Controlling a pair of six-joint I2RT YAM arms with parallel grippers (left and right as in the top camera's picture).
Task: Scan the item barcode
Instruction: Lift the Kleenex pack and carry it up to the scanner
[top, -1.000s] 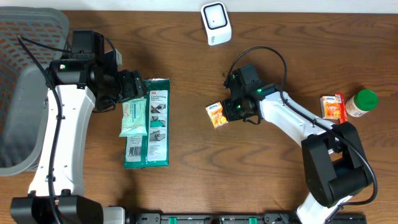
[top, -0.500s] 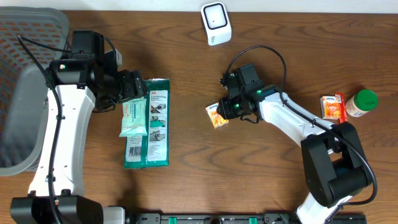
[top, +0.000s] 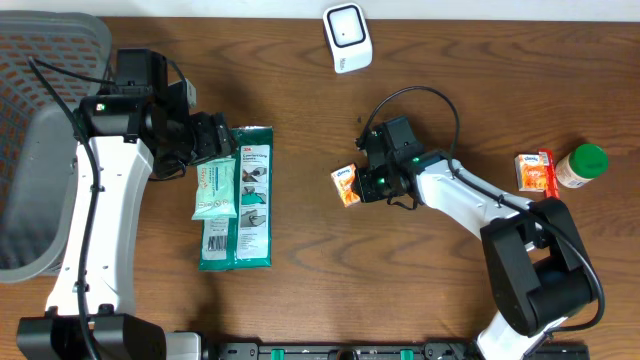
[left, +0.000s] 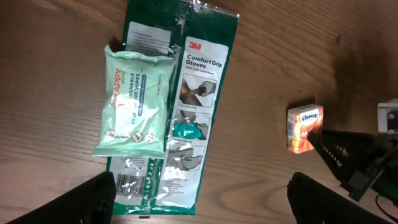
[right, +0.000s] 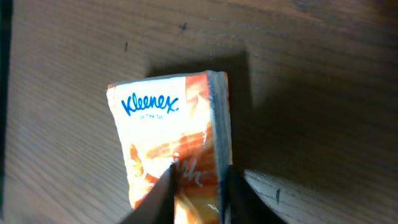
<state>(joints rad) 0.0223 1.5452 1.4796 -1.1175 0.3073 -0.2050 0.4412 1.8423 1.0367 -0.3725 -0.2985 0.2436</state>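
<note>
The right gripper pinches the tissue pack's near end, jaws narrowed onto it. The pack lies flat on the table, well apart from the scanner. This is the grasp step; next, lift and turn its barcode toward the scanner. The left gripper gapes empty.

The left arm rises from the table's near edge at the left, runs toward the far left corner and bends there, its wrist turned toward the table's middle. The left gripper hangs high over the surface with its jaws spread wide. The right arm reaches from the near right corner toward the table's centre, where the right gripper has its fingertips pinched onto the tissue pack
</note>
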